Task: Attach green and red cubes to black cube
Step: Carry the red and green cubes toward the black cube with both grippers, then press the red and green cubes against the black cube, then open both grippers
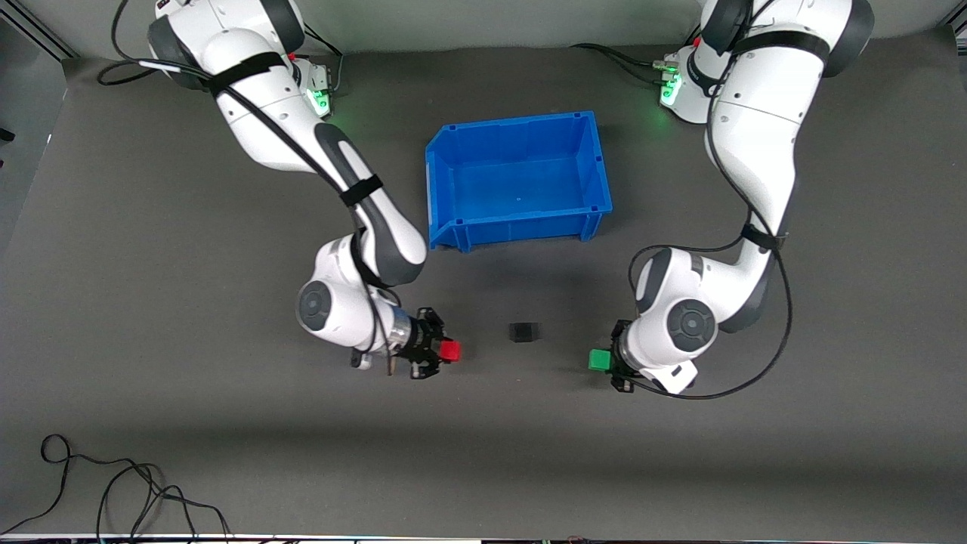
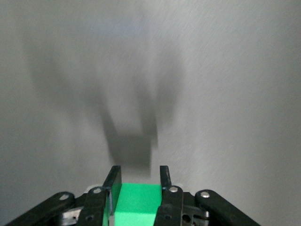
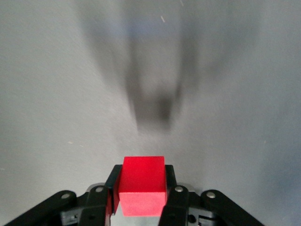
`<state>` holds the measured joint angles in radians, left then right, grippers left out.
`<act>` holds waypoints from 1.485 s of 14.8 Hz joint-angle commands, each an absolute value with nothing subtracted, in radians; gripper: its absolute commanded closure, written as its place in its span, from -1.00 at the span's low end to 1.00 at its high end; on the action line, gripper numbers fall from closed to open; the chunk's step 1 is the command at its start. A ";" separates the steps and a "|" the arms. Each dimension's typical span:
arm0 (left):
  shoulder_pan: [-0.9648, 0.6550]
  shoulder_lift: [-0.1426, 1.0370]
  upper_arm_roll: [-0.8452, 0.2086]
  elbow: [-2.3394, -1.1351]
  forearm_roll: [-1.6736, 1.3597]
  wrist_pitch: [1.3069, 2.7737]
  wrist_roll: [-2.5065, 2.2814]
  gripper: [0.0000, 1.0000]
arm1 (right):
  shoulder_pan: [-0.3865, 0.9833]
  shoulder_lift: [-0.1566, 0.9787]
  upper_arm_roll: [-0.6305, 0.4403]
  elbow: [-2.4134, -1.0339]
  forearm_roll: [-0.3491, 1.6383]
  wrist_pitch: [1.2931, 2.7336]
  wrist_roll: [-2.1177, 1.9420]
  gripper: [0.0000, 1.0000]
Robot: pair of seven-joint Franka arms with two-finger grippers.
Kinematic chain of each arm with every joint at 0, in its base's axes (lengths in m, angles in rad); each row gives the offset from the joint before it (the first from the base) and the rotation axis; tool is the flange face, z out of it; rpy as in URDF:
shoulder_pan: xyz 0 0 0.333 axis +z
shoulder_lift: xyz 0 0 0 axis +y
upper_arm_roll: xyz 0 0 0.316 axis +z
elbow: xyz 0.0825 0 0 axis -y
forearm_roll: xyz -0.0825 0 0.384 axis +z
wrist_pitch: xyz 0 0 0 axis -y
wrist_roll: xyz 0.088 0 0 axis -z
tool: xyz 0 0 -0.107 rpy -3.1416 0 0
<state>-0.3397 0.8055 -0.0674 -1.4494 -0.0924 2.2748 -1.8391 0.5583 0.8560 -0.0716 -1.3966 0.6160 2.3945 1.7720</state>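
The black cube (image 1: pixel 523 332) sits on the grey table, nearer the front camera than the blue bin. My right gripper (image 1: pixel 442 350) is shut on the red cube (image 1: pixel 450 350) and holds it beside the black cube, toward the right arm's end. The red cube (image 3: pixel 142 186) shows between the fingers in the right wrist view. My left gripper (image 1: pixel 608 361) is shut on the green cube (image 1: pixel 599 360), toward the left arm's end from the black cube. The green cube (image 2: pixel 136 203) sits between the fingers in the left wrist view. The black cube shows in neither wrist view.
A blue bin (image 1: pixel 453 162) stands empty in the middle of the table, farther from the front camera than the cubes. Loose black cables (image 1: pixel 113 491) lie near the table's front edge at the right arm's end.
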 commanded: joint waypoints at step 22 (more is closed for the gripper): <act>-0.523 0.807 -0.044 -1.509 -0.081 2.364 -2.134 0.08 | 0.733 1.009 -0.086 -1.249 0.600 2.491 1.775 0.43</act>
<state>-0.5049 0.8152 -0.0556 -1.5004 -0.0895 2.3525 -2.1189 0.7148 0.9896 -0.0740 -1.2819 0.6065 2.4757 1.7853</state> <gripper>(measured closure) 0.643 0.604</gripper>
